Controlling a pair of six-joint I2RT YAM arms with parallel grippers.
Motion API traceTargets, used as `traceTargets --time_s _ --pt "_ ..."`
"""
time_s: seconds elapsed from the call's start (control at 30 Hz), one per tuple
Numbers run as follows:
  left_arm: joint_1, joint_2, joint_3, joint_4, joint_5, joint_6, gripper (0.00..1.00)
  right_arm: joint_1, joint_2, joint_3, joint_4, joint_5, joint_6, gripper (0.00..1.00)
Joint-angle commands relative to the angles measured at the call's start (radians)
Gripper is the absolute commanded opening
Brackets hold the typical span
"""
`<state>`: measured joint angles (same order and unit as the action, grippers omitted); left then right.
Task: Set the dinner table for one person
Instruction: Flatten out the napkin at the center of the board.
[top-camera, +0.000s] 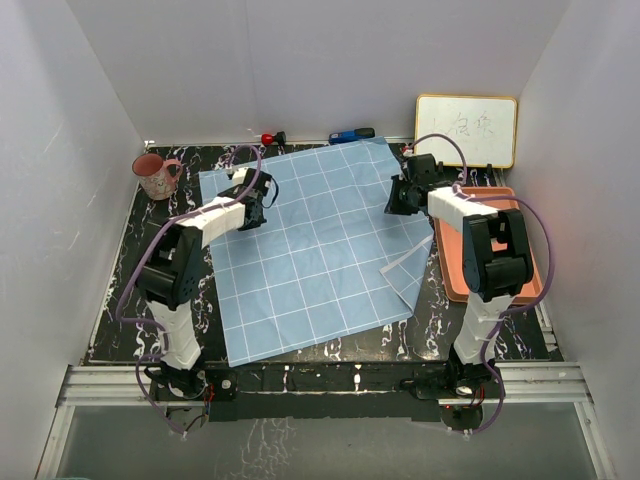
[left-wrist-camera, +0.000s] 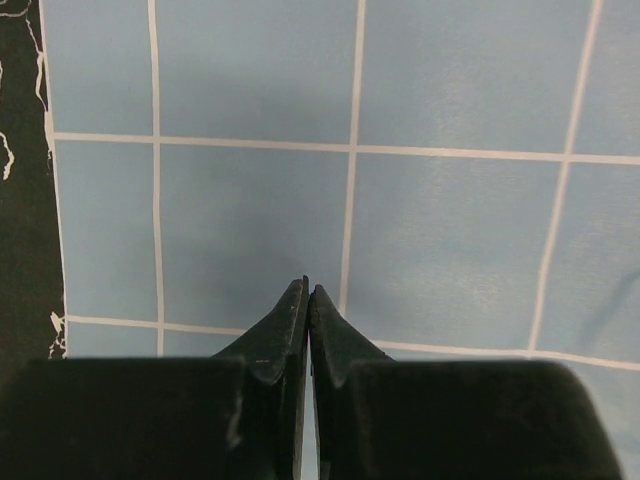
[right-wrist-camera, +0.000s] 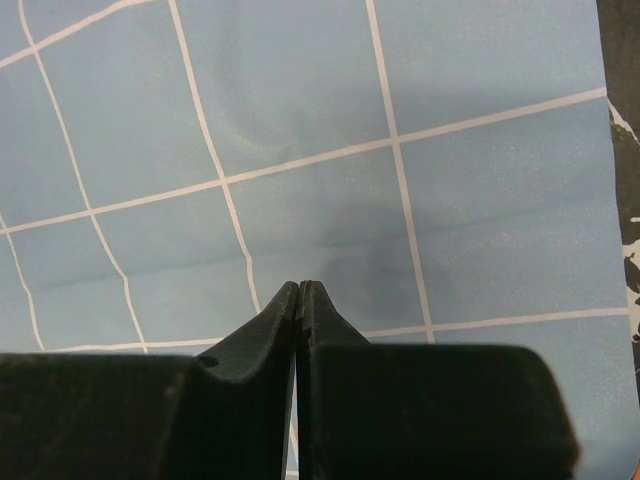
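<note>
Your left gripper (left-wrist-camera: 308, 290) and right gripper (right-wrist-camera: 300, 288) have jaws fully closed over the light-blue gridded cloth (top-camera: 310, 250), centre frame on the black marble-veined dinner table (top-camera: 400, 342). If you pull unevenly, the cloth may bunch.

Soft, even light from overhead, no glare. A faint shadow lies on the cloth (left-wrist-camera: 250, 230) ahead of each wrist camera (the dark fingers (left-wrist-camera: 285, 335), so near, look slightly blurred). Top view sharp.
</note>
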<state>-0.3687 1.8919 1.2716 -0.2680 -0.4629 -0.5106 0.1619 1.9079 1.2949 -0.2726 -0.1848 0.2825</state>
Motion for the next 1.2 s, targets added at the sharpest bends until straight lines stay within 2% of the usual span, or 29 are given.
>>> traceTargets --time_s 0.0,0.43,0.77,1.17 --pt "0.003 0.045 0.018 -0.046 -0.077 -0.011 0.0 0.005 -0.025 -0.013 0.024 0.032 -0.012 0.0" --pt "0.018 0.094 -0.008 -0.007 -0.06 -0.021 0.0 0.008 -0.047 -0.1 0.035 0.084 -0.013 0.0" --pt "0.059 0.043 -0.059 0.021 -0.041 -0.018 0.0 0.017 -0.069 -0.183 0.046 0.076 0.008 0.0" --pt "0.091 0.052 -0.063 0.059 -0.057 0.019 0.0 0.027 -0.21 -0.326 0.033 0.061 0.029 0.0"
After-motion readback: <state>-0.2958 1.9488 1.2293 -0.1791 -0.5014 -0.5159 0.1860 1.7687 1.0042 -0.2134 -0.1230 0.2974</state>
